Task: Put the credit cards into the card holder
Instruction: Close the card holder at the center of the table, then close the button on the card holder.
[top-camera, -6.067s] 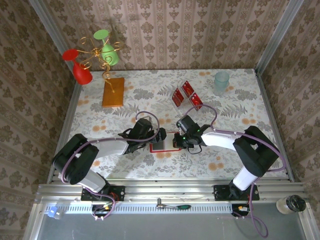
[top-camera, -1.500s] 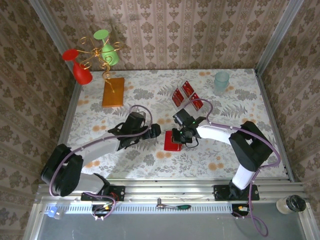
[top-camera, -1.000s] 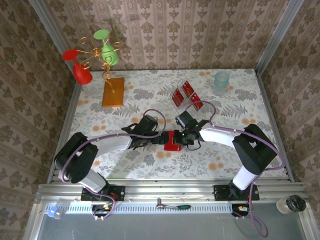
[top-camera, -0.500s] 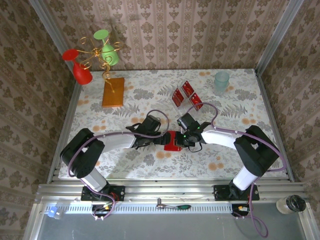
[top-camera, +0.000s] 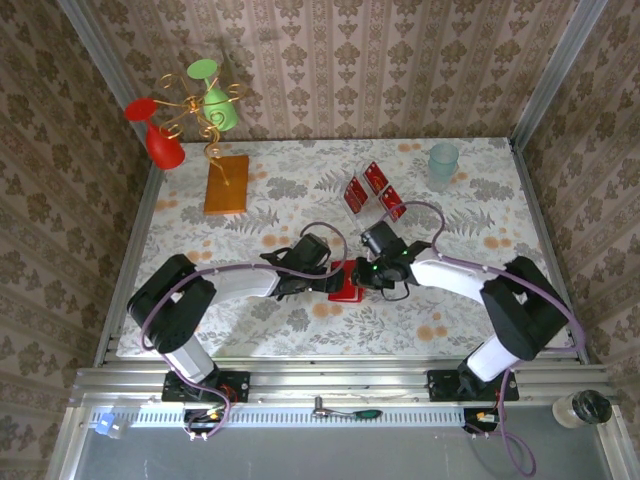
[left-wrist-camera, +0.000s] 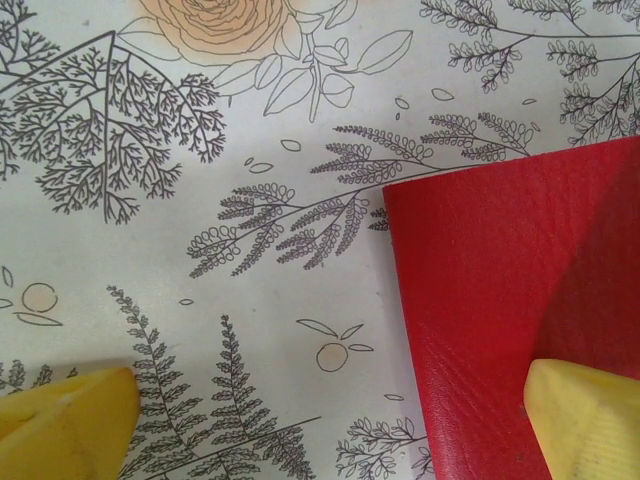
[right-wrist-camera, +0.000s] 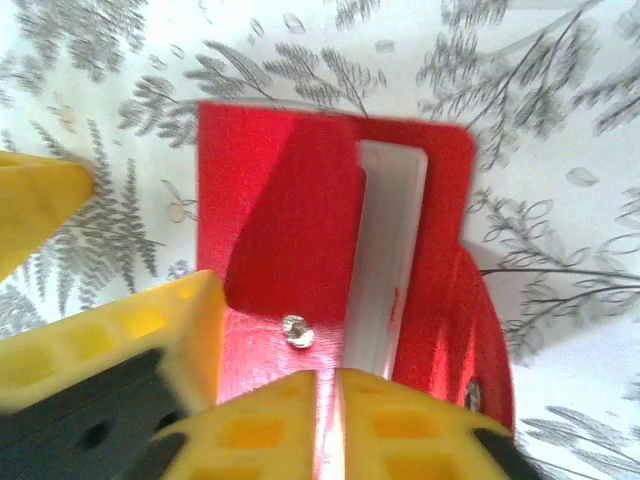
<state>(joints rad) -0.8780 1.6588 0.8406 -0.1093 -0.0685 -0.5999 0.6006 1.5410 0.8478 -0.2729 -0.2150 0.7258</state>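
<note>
Back left on the table (top-camera: 500, 200), a gold wire ornament (top-camera: 190, 105) carries red and green glasses, with an orange-brown slab (top-camera: 227, 183) lying just beside it on the floral cloth.

The left end effector (top-camera: 327, 281) reaches in to mid-table, released. In its wrist view the yellow fingertips (left-wrist-camera: 65, 425) stand wide apart, both cut off by the lower edge. One is over bare cloth, the other over the card holder (left-wrist-camera: 510, 300), whose grained red cover runs off the right and bottom edges. Whether that pad touches the cover cannot be told. From above, the card holder lies at mid-table, largely hidden under the two end effectors that meet over it.

The right end effector (right-wrist-camera: 335, 400) comes in from the right. Its jaws stand nearly together at the bottom of its wrist view, and a pale strip (right-wrist-camera: 385, 250) runs down the holder's red face into the narrow gap between them. Whether they are grasping that strip cannot be told, nor whether it is a card on edge or the holder's lining. Metal snap studs (right-wrist-camera: 295, 330) glint on the red.

Farther back, the credit cards (top-camera: 372, 190) sit upright in a clear stand, well apart from the holder. Their number is hard to make out and their pale markings are too small to read. A translucent cup (top-camera: 443, 160) stands near the back right corner.
</note>
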